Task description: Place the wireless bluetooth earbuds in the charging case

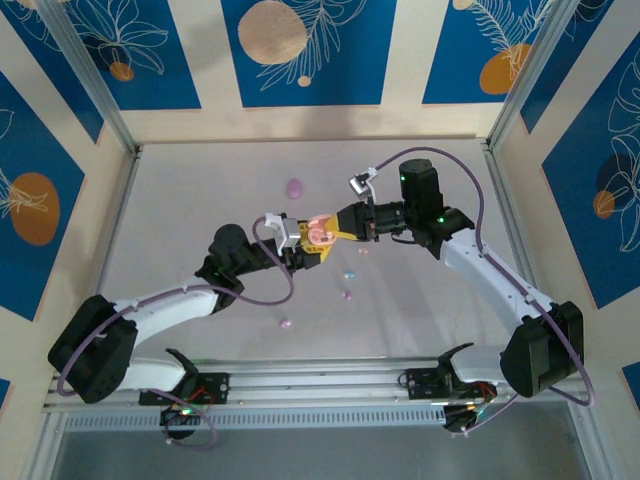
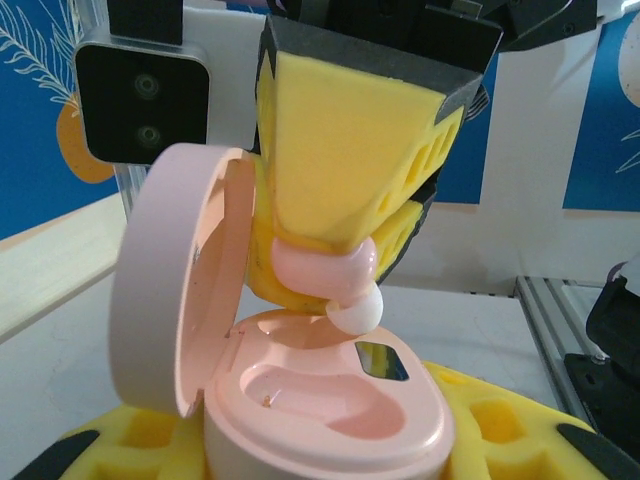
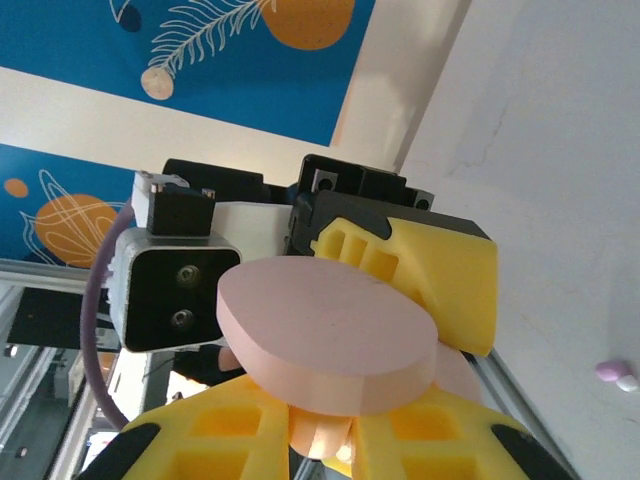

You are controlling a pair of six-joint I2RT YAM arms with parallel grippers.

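My left gripper [image 1: 303,250] is shut on the open pink charging case [image 2: 330,400], which stands upright between its yellow foam fingers [image 2: 500,430] with the lid [image 2: 170,290] swung up on the left. Both wells of the case show bare. My right gripper [image 1: 335,230] reaches in from the right, shut on a pink earbud [image 2: 325,275] whose white tip [image 2: 355,312] hangs just above the far well. In the right wrist view the lid's back [image 3: 330,330] sits in front of my right gripper [image 3: 340,445], and the pink earbud [image 3: 335,452] shows between its fingers.
A closed purple case [image 1: 294,187] lies farther back on the table. Loose earbuds lie near the grippers: a light blue one [image 1: 350,273], a purple one [image 1: 347,294], another [image 1: 284,323] nearer the front, and one [image 3: 615,373] in the right wrist view.
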